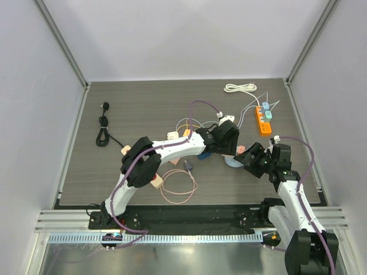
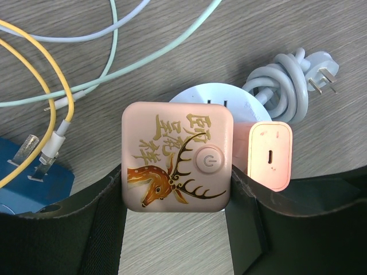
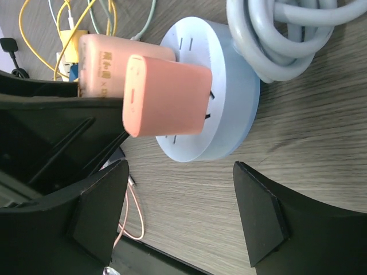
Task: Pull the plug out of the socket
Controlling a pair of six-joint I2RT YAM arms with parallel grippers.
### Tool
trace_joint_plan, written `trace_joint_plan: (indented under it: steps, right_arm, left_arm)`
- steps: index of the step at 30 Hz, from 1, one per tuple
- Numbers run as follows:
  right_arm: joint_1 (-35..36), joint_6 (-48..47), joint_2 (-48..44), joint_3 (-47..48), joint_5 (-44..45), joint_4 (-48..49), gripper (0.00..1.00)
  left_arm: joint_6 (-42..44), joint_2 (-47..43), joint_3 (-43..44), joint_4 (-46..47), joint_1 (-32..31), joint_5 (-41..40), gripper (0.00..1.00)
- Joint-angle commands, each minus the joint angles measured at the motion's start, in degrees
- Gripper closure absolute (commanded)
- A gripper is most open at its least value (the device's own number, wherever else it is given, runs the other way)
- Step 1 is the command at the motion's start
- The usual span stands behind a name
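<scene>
The plug (image 3: 166,97), a salmon block with one port in its outer end, sat in the round socket (image 3: 229,120), right of centre on the worktop (image 1: 143,109). Its long axis stood straight out from the socket face, so you should have planned the pull along that axis, away from the face. Just beside it, on the same socket, sat a pink cube (image 2: 178,154) printed with a deer.

The left claw (image 2: 178,186) was partly closed on the cube, one finger against each side. Treat this as a probable brace to keep the socket down. The right claw (image 3: 180,166) stood wide open and held nothing. In its wrist view the plug lay ahead of the fingertips and roughly in line with the gap between the two. You would have needed to advance the right claw until its fingers flanked the plug.

The right arm was the free one, with the plug just ahead of its claw. Note that the left claw's finger stood close against the plug's cube side, leaving little room there.

A knotted grey cord (image 2: 281,86) lay touching the socket's far side. Loose cables (image 2: 57,97) lay on the cube's other side, well clear of the plug.
</scene>
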Motion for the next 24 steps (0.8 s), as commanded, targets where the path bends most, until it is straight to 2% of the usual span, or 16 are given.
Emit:
trace_joint_plan:
  steps: [1, 9, 17, 21, 22, 24]
  right_arm:
    - [0.73, 1.97, 0.72, -1.22, 0.47, 6.16, 0.21]
    - [1.25, 3.47, 7.23, -5.18, -0.24, 13.73, 0.25]
    - [1.26, 4.78, 5.04, -8.78, 2.65, 18.21, 0.25]
    - [1.17, 6.62, 4.16, -10.19, 4.06, 18.30, 0.35]
    - [1.25, 7.50, 3.72, -10.71, 4.50, 18.30, 0.43]
    - [1.26, 8.21, 2.49, -11.86, 5.91, 18.30, 0.51]
  left_arm:
    - [-1.49, -0.43, 2.52, 0.65, -0.09, 2.75, 1.00]
    - [-2.37, -0.52, 1.56, 1.88, -0.09, 5.13, 1.00]
    - [-3.51, -1.57, -1.52, 5.48, 0.00, 7.94, 1.00]
    - [-3.86, -2.71, -4.24, 7.50, -0.09, 7.59, 1.00]
    - [-3.87, -2.89, -4.77, 7.77, -0.09, 7.33, 1.00]
    - [-3.95, -3.59, -5.65, 8.47, -0.09, 6.72, 1.00]
